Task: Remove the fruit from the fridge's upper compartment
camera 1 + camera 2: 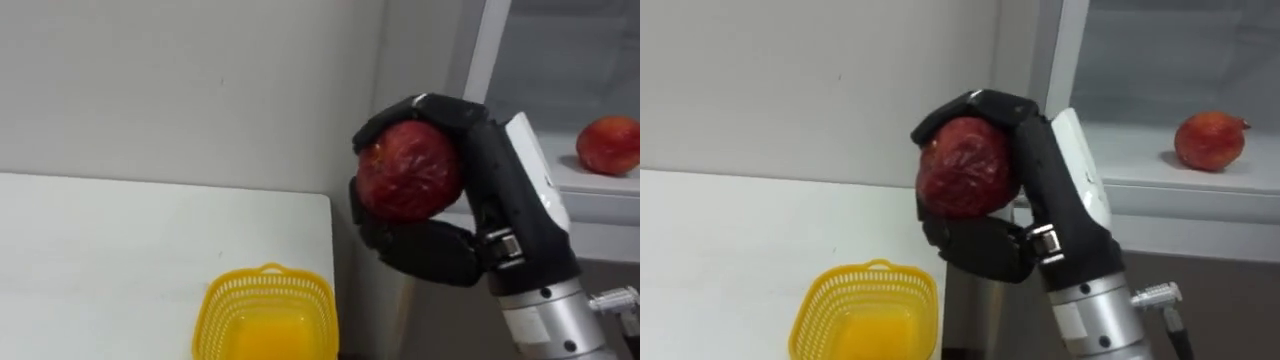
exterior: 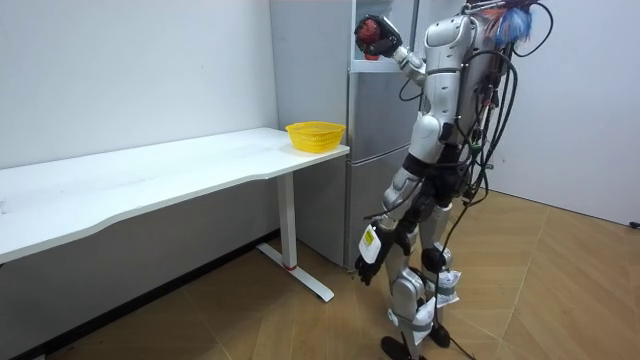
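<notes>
My right hand (image 1: 432, 248) is raised in front of the open upper fridge, its fingers and thumb curled round a dark red, wrinkled round fruit (image 1: 410, 170). In the room view the same fruit (image 2: 371, 36) is held high beside the fridge's (image 2: 375, 150) top compartment. A second red fruit (image 1: 608, 143) lies on the white fridge shelf (image 1: 590, 190) to the right of the hand. My left hand (image 2: 366, 268) hangs low by my side in the room view.
A yellow mesh basket (image 1: 266, 315) stands at the right end of the white table (image 1: 120, 250), below and left of the held fruit. The table end sits close to the grey fridge side. I stand upright facing the fridge.
</notes>
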Controlling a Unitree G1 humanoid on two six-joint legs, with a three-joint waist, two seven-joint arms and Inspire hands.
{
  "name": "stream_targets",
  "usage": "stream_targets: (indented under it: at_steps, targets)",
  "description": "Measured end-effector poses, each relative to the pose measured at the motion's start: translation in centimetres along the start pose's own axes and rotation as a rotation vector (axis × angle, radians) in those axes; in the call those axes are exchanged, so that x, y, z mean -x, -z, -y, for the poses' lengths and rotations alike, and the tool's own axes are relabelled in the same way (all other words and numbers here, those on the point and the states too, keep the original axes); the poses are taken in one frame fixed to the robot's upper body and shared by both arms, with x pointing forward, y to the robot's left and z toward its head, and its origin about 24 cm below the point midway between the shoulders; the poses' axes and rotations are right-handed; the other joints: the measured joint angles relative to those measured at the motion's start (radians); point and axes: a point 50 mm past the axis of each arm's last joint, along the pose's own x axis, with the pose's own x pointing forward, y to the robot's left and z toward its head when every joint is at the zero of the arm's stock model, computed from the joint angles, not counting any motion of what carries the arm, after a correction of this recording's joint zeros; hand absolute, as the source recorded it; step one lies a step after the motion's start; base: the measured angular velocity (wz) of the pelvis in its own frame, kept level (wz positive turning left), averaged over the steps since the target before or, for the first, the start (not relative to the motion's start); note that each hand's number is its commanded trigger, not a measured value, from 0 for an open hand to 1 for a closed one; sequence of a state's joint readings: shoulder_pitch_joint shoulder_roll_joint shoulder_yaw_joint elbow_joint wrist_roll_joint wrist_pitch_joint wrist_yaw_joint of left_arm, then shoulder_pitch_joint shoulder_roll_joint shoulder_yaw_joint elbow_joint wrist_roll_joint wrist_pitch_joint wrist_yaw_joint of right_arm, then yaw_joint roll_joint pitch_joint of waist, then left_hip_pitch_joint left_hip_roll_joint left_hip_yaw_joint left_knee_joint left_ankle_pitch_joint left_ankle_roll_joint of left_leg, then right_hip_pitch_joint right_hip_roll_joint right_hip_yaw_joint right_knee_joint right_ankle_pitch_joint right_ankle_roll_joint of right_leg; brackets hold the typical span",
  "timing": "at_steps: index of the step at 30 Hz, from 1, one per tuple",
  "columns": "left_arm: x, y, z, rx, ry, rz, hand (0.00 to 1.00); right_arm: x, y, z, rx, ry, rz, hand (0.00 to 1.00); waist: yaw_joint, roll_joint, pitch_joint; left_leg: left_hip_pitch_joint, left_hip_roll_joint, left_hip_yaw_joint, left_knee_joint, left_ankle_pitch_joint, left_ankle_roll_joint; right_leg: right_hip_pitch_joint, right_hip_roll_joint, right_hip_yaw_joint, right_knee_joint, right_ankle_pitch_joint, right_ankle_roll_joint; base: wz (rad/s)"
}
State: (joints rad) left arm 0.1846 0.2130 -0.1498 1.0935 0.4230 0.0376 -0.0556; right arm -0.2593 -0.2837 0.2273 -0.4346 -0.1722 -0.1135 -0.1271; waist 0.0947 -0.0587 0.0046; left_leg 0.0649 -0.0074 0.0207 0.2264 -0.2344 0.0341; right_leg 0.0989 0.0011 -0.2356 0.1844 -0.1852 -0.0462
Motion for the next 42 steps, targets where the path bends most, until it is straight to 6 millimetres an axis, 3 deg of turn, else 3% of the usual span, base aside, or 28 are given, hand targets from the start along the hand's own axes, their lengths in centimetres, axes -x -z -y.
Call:
stream_targets:
  at_steps: [2, 6, 17, 25, 31, 42]
  targets:
    - [0.0, 0.0, 0.1, -0.014, 0.011, 0.001, 0.0, -0.3, 0.2, -0.3, -0.002, -0.008, 0.002, 1.0, 0.012, -0.004, 0.0014, 0.0, -0.001, -0.006, 0.001, 0.0, 0.0, 0.004, -0.002, -0.005, 0.0, -0.001, 0.002, 0.15]
    - [0.0, 0.1, 0.4, -0.018, 0.052, -0.001, 0.0, -0.6, 1.2, -0.8, -0.003, -0.033, -0.032, 1.0, 0.032, -0.022, 0.0117, -0.01, -0.006, -0.023, 0.014, 0.0, 0.0, 0.008, -0.005, -0.02, -0.003, -0.003, 0.003, 0.13]
    - [-0.1, -1.0, -0.5, -0.023, 0.054, 0.019, 0.0, -0.2, 5.0, -2.0, 0.097, -0.124, -0.19, 1.0, 0.078, -0.034, 0.0053, -0.03, -0.011, -0.053, 0.023, 0.001, 0.001, 0.004, -0.009, -0.058, -0.014, -0.003, 0.004, 0.07]
    - [-0.3, -1.8, -1.0, -0.027, 0.069, 0.022, 0.0, 1.3, 9.4, -3.1, 0.181, -0.229, -0.384, 1.0, 0.106, -0.03, 0.0105, -0.032, -0.021, -0.086, 0.037, 0.001, 0.002, 0.019, -0.016, -0.078, -0.011, -0.005, 0.008, 0.14]
    - [-0.3, -2.5, -1.7, -0.032, 0.06, 0.037, 0.0, 2.8, 11.5, -4.2, 0.222, -0.314, -0.495, 1.0, 0.129, -0.022, 0.0168, -0.06, -0.023, -0.095, 0.058, -0.002, 0.005, 0.005, -0.019, -0.087, 0.003, -0.006, 0.009, 0.06]
    - [-0.2, -3.1, -2.7, -0.022, 0.026, 0.061, 0.0, 3.2, 12.0, -4.3, 0.291, -0.341, -0.516, 1.0, 0.171, -0.031, 0.0102, -0.08, -0.025, -0.101, 0.073, -0.001, 0.005, -0.012, -0.019, -0.093, 0.003, -0.006, 0.009, 0.02]
